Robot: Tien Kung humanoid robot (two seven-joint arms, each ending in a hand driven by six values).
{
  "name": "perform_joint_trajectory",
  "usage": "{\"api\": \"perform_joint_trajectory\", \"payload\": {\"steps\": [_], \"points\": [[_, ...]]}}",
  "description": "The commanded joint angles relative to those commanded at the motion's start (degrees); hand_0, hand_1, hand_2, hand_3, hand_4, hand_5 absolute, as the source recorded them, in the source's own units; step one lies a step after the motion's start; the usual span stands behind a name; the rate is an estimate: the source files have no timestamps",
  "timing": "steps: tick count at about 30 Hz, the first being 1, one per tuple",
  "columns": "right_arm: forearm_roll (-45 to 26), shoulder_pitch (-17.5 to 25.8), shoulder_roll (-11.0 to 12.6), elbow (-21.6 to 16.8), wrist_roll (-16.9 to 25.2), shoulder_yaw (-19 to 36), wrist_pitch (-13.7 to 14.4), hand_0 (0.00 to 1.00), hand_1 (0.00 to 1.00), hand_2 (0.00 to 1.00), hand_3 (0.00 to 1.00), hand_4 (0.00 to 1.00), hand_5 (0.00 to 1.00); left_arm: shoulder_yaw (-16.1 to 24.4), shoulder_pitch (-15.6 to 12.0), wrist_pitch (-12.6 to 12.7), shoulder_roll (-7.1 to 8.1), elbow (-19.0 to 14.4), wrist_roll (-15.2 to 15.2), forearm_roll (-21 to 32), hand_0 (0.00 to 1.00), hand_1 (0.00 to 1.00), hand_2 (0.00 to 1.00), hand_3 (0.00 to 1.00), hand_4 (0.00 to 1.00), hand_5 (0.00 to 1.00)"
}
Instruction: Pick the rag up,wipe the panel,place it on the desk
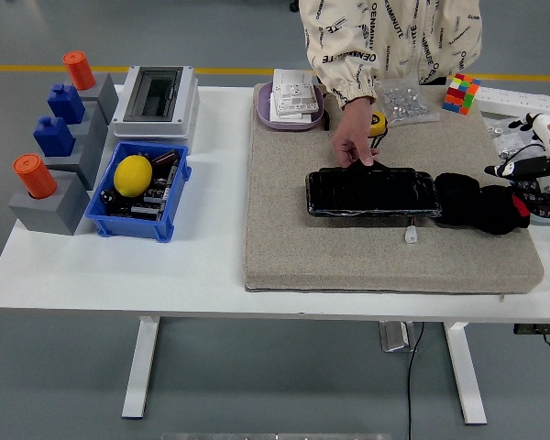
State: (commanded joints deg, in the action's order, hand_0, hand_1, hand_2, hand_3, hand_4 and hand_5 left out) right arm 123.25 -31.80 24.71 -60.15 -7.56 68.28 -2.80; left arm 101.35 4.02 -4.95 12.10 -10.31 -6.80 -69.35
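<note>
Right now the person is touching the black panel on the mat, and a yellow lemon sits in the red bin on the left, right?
Nearly. The head view shows the lemon in a blue bin, not a red one. The person's hand is indeed touching the black panel on the mat.

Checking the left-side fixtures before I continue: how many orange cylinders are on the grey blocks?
2: one orange cylinder on the far grey block at the table's back-left corner, another on the nearest grey block. None appear hidden.

A glossy black panel [372,192] lies on a beige-grey mat [385,247] over the white table [202,266], with a black rag [481,203] (one red spot at its right end). A yellow lemon [132,175] sits in a blue bin [119,218], orange caps [34,175] top grey blocks [55,206], and the person's cream sleeve [357,55] bears black lettering.
</note>
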Motion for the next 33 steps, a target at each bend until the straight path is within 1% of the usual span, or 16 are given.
{"api": "perform_joint_trajectory", "payload": {"steps": [1, 5, 6, 8, 10, 12, 18, 24, 28, 33], "points": [[0.2, 0.4, 0.1, -0.2, 0.6, 0.0, 1.0, 0.733, 0.693, 0.773, 0.784, 0.998, 0.544, 0.0, 0.0, 0.0, -0.01, 0.0, 0.0, 0.0, 0.724, 0.716, 0.767, 0.625, 0.692, 0.582], [2.1, 1.6, 0.0, -0.3, 2.6, 0.4, 5.1, 0.733, 0.693, 0.773, 0.784, 0.998, 0.544, 0.0, -0.1, 0.0, 0.0, 0.0, 0.0, 0.0, 0.724, 0.716, 0.767, 0.625, 0.692, 0.582], [2.6, 1.9, -0.2, -0.2, 3.2, 0.4, 6.7, 0.731, 0.691, 0.767, 0.781, 0.998, 0.54, -0.1, -0.1, 0.0, 0.0, 0.0, -0.1, 0.0, 0.724, 0.716, 0.767, 0.625, 0.692, 0.582], [2.6, 2.1, -0.3, -0.3, 3.5, 0.3, 7.6, 0.731, 0.691, 0.767, 0.781, 0.998, 0.54, -0.1, -0.1, 0.0, 0.01, 0.0, -0.1, 0.0, 0.724, 0.716, 0.767, 0.625, 0.692, 0.582], [2.8, 2.4, -0.4, -0.4, 4.1, 0.1, 9.6, 0.731, 0.691, 0.767, 0.781, 0.998, 0.54, -0.3, -0.1, 0.0, -0.01, 0.0, 0.0, 0.0, 0.724, 0.716, 0.767, 0.625, 0.692, 0.582], [3.3, 2.7, -0.6, -0.4, 4.3, 0.1, 10.9, 0.729, 0.689, 0.761, 0.781, 0.998, 0.535, -0.4, 0.0, -0.1, -0.02, 0.0, 0.1, 0.0, 0.724, 0.716, 0.767, 0.626, 0.692, 0.582], [3.7, 3.5, -0.9, -0.4, 4.4, 0.0, 11.5, 0.729, 0.689, 0.761, 0.781, 0.998, 0.535, -0.7, -0.2, 0.0, 0.11, 0.0, 0.0, 0.2, 0.724, 0.716, 0.767, 0.626, 0.692, 0.582], [4.0, 3.8, -1.0, -0.3, 4.5, 0.0, 11.3, 0.728, 0.69, 0.764, 0.78, 0.998, 0.533, -0.7, -0.3, 0.0, 0.21, 0.0, -0.1, 0.3, 0.724, 0.716, 0.767, 0.625, 0.692, 0.582], [3.9, 3.5, -1.0, -0.3, 4.4, -0.1, 10.7, 0.729, 0.688, 0.764, 0.777, 0.998, 0.526, -0.9, -0.3, 0.0, 0.18, 0.0, 0.0, 0.3, 0.724, 0.716, 0.767, 0.627, 0.693, 0.582], [3.0, 3.1, -1.2, -0.4, 3.8, -0.3, 8.8, 0.729, 0.687, 0.76, 0.777, 0.998, 0.52, -0.7, -0.3, 0.0, 0.17, 0.0, -0.1, 0.2, 0.723, 0.716, 0.767, 0.626, 0.692, 0.582]]}}
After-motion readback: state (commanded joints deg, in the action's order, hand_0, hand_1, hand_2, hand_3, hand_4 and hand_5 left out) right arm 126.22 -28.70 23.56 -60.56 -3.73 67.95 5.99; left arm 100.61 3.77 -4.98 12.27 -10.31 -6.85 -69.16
